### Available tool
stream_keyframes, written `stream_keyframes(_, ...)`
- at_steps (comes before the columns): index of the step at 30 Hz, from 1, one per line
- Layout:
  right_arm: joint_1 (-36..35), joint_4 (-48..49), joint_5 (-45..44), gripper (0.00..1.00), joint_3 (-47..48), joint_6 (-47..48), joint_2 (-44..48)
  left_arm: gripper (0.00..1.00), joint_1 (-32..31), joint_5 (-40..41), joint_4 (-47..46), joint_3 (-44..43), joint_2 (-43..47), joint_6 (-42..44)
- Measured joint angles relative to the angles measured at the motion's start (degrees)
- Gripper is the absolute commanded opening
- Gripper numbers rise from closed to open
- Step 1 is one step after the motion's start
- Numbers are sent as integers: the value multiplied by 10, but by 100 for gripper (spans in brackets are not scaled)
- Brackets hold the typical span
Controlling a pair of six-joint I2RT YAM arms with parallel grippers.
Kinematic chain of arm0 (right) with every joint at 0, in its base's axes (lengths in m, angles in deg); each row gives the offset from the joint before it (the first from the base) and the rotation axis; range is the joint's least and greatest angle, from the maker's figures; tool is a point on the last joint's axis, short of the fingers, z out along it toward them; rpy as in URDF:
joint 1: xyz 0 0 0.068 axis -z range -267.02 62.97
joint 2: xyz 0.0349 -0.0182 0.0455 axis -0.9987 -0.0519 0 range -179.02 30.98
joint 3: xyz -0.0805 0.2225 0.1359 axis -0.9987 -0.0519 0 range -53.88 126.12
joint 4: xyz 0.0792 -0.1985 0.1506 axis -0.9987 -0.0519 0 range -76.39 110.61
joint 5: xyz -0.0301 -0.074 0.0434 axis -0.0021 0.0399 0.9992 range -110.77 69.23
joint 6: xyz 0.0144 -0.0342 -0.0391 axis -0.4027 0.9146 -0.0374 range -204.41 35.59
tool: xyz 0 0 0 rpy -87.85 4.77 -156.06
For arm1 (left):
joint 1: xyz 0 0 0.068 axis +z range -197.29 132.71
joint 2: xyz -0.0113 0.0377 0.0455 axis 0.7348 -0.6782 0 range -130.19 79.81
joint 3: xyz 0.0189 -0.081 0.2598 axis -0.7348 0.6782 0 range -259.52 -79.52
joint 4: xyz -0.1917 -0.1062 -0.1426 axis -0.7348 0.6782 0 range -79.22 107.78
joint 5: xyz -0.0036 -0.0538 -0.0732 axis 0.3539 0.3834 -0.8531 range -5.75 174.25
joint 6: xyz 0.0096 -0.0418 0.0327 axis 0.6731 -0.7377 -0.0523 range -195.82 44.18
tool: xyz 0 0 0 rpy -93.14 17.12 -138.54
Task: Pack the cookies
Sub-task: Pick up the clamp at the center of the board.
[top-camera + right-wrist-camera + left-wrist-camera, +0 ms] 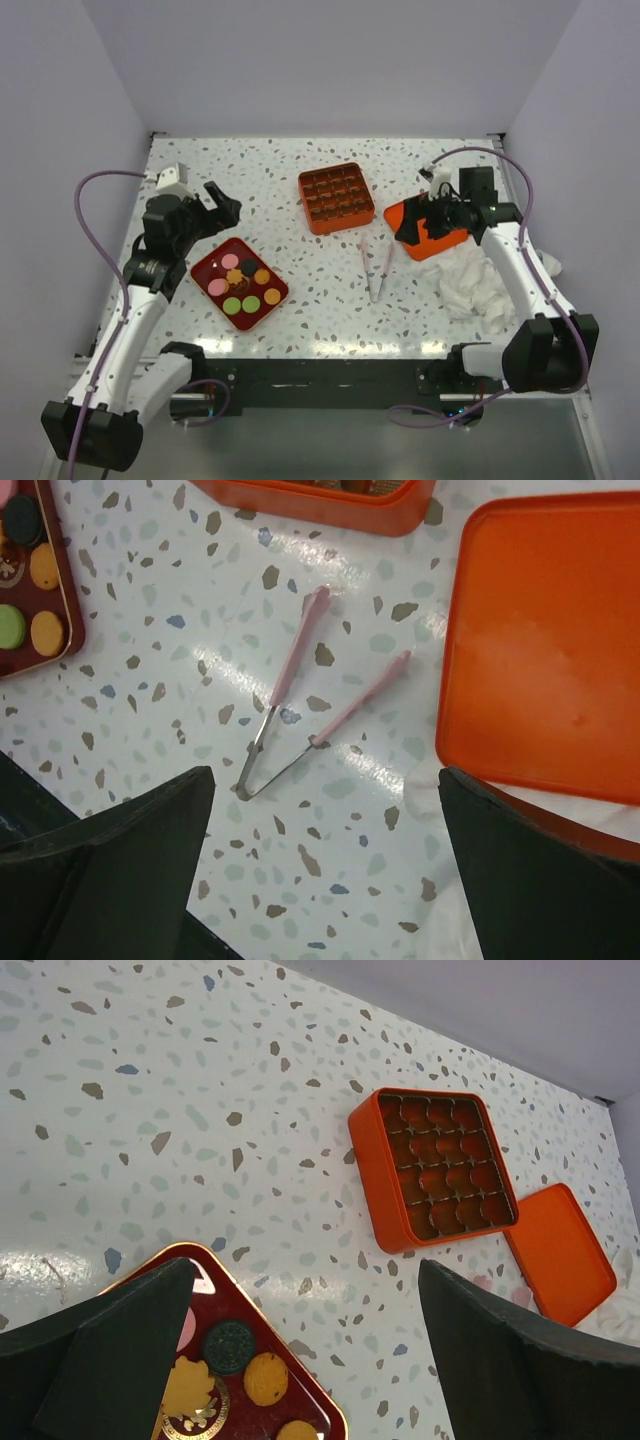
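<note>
Nothing's packed yet: my left gripper (222,207) hangs wide open near the far corner of the red tray (212,253), where all the cookies (243,283) sit, and the orange grid box (335,197) looks empty. My right gripper (325,780) is spread open too, near the pink tongs (283,675) lying splayed on the table beside the lid (550,650). I figure next is dropping down and pinching those.

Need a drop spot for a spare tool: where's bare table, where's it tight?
Free: far strip behind the orange grid box; gap between it and the red tray; near strip between tray and tongs. Crowded: right side, tongs, lid and cloth close together.
</note>
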Motion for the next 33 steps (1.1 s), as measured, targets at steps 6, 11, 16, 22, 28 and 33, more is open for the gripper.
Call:
stream_keyframes(6, -23, 13, -28, 99, -39, -57, -16, 100, 0, 29, 15, 24, 42, -20)
stream_keyframes(11, -106, 54, -104, 99, -71, -134, -16, 100, 0, 34, 27, 33, 43, -39)
stream_keyframes(16, -181, 97, -181, 99, -144, -224, -9, 100, 0, 35, 32, 35, 41, -54)
stream_keyframes(22, -250, 132, -273, 97, -179, -288, -18, 100, 0, 35, 51, 45, 49, -59)
stream_keyframes(28, -282, 158, -331, 87, -166, -322, -100, 100, 0, 38, 52, 59, 67, -59)
stream_keyframes(33, -293, 156, -358, 82, -155, -335, -143, 100, 0, 35, 53, 70, 70, -58)
